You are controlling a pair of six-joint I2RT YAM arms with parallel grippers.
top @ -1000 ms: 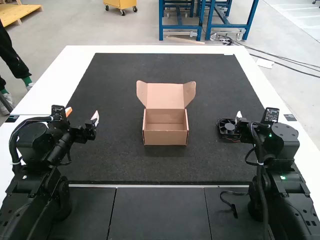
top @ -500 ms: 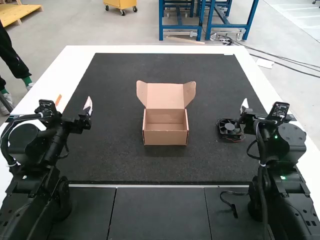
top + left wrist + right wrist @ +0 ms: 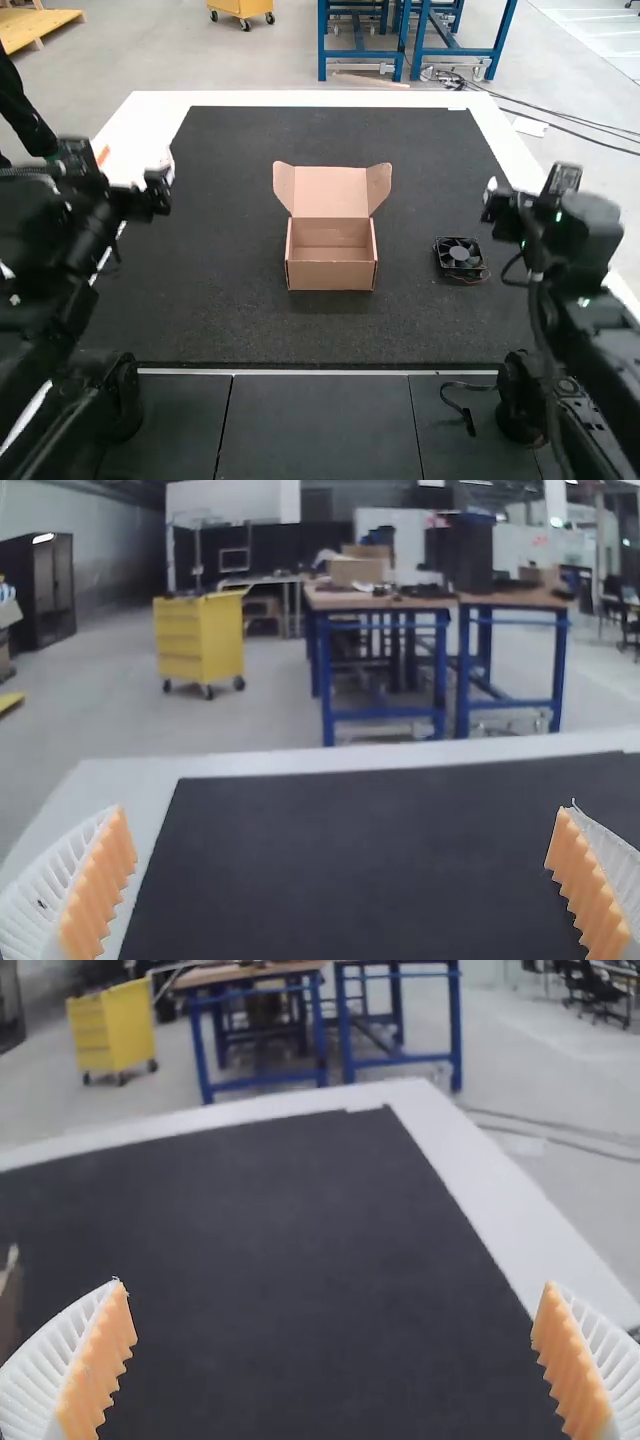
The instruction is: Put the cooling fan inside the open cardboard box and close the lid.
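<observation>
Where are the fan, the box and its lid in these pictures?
fan (image 3: 460,257), high view, on its round hub
box (image 3: 330,268), high view, on its front wall
lid (image 3: 332,190), high view, on the raised back flap

bright, even overhead light; only a soft, faint shadow beside the cardboard box (image 3: 331,270)

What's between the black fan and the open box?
Nothing: in the high view, bare black mat separates the square black cooling fan from the open brown cardboard box.

Open mat (image 3: 230,300) around the box (image 3: 331,268) — raised lid (image 3: 331,190) (far side) in the way
</observation>
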